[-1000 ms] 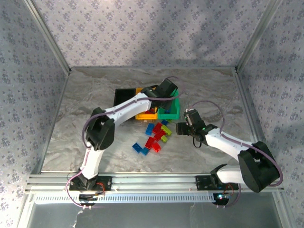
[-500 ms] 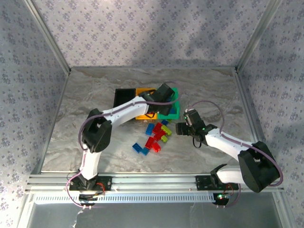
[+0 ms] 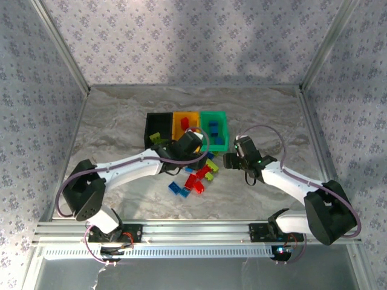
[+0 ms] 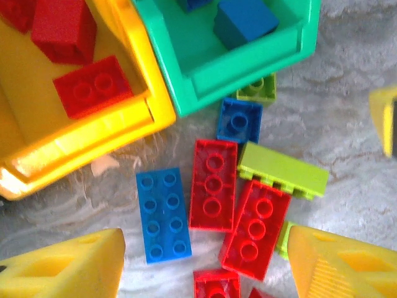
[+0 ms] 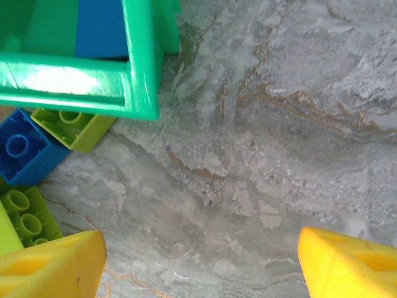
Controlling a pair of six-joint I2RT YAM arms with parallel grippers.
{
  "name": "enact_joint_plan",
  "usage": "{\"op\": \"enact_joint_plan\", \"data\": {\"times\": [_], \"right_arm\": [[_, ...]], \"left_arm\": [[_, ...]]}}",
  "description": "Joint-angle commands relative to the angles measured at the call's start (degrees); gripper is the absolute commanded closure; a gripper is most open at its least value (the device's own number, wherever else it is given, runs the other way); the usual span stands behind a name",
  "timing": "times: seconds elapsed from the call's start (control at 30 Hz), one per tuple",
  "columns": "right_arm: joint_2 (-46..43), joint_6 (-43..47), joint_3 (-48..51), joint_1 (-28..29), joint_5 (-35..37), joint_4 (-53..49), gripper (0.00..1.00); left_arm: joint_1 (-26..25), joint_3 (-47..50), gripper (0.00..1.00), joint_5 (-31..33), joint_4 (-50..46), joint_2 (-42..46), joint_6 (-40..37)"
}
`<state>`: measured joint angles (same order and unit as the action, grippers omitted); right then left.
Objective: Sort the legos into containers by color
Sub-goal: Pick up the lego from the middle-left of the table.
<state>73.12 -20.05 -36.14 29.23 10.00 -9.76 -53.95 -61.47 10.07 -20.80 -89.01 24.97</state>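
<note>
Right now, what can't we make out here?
Top view: left arm covers part of the loose legos; count unknown.
Top view: black bin contents too small to tell.
Left wrist: yellow bin and green bin cut by the frame's edges; contents partly seen.

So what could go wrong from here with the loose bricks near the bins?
1. The left end effector hangs open over two red bricks lying side by side, with a long blue brick beside them; closing could catch two colours.
2. A small blue brick lies close by the green bin; fingers reaching for it may push the bin.
3. The right end effector is near these bricks too, so the two could collide.
</note>
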Motion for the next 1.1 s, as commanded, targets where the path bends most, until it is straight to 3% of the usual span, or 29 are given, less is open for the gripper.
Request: {"op": "enact_joint_plan", "data": {"times": [0.0, 0.2, 0.33, 0.63, 0.8, 1.07], "right_arm": [[-0.97, 0.32, -3.50, -0.76, -1.46, -2.39, 0.17], [1.99, 1.77, -6.73, -1.12, -2.92, -1.01, 0.17], [3.86, 0.86, -3.34, -1.48, -2.44, 3.49, 0.17], [4.25, 0.28, -2.53, -3.66, -4.07, 3.92, 0.17], [5.89, 0.27, -2.86, -3.62, -5.63, 4.49, 0.17], [6.39, 0.28, -3.24, -3.09, -5.16, 4.03, 0.17]], "left_arm": [[-0.54, 1.70, 0.31, 0.43, 0.78, 3.80, 2.53], [-0.71, 3.88, 0.31, 0.74, -1.78, 6.53, 3.77], [-1.25, 5.97, 0.31, -0.82, -1.64, 8.17, 4.93], [-5.30, 10.65, 0.32, -5.34, 0.06, 7.90, 0.35], [-9.81, 6.74, 0.33, -6.74, -4.58, 3.54, -4.43], [-15.04, -3.11, 0.38, -0.92, -15.18, -7.80, -8.07]]}}
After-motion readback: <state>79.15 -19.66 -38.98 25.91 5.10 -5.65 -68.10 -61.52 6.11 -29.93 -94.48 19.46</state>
